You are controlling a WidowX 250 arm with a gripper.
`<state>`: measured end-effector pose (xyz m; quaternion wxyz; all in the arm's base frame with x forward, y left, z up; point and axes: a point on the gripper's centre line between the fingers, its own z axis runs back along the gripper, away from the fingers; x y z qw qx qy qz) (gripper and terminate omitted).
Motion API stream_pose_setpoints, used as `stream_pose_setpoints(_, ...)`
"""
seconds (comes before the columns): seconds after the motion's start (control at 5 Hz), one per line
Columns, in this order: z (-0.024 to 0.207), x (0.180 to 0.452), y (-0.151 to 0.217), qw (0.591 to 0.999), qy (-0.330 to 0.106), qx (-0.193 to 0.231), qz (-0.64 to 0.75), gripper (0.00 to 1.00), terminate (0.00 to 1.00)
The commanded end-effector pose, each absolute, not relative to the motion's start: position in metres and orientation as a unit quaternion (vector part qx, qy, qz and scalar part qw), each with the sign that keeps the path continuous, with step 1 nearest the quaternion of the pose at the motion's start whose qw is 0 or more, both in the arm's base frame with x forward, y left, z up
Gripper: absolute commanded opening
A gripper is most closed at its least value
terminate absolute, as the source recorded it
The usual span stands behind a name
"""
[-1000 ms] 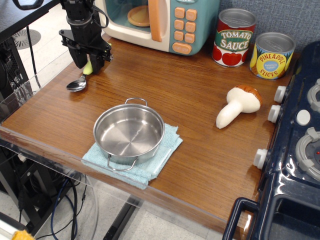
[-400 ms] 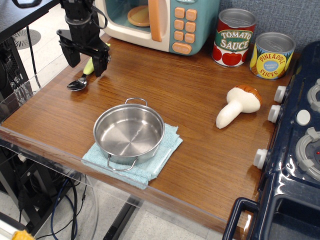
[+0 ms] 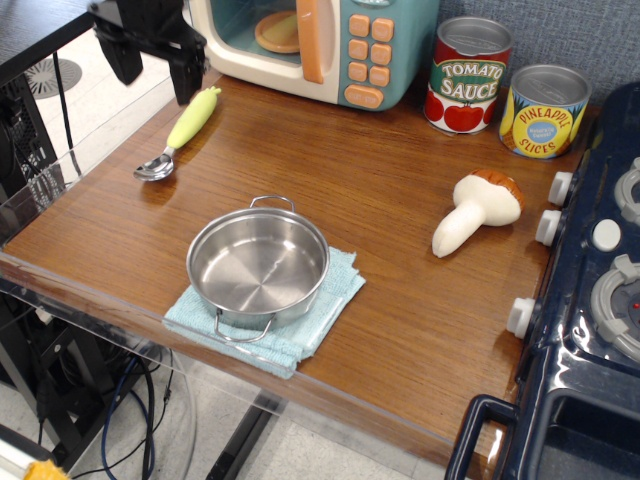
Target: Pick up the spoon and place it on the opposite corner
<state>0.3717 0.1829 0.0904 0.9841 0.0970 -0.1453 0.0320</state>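
- Jaws of the gripper [image 3: 148,62], at the upper left of the frame, stand spread apart and hold nothing; both dark fingers hang above the table's far left edge, clear of the wood.
- Spoon [image 3: 181,133]: lies flat on the table [image 3: 400,240], just below and to the right of the jaws, apart from them.
- Long axis of the spoon: runs on a diagonal, leafy tip of the lime-yellow handle toward the upper right near the toy microwave [image 3: 320,45], shiny bowl toward the lower left near the table's left rim.
- Judgement: the spoon rests in the upper-left corner, so the opposite corner [image 3: 455,395] is taken as the bare wood at the lower right, beside the toy stove [image 3: 590,300].
- Judgement: a grasp would call for the jaws to come down and slightly right over the handle, closing across its width.
- Obstacles on a diagonal path: the steel pot [image 3: 258,264] on its blue cloth [image 3: 330,310], and the toy mushroom [image 3: 478,210] further right.
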Motion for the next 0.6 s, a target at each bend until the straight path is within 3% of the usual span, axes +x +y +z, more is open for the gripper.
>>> stream_pose_setpoints(0.0, 0.1159, 0.3663, 0.1822, 0.978, -0.171, 0.111, 0.034, 1.00, 0.00)
stream_pose_setpoints(0.2, 0.1159, 0.3663, 0.1822, 0.978, -0.171, 0.111, 0.034, 1.00, 0.00)
stream_pose_setpoints(0.4, 0.1159, 0.3663, 0.1822, 0.978, -0.171, 0.111, 0.034, 1.00, 1.00)
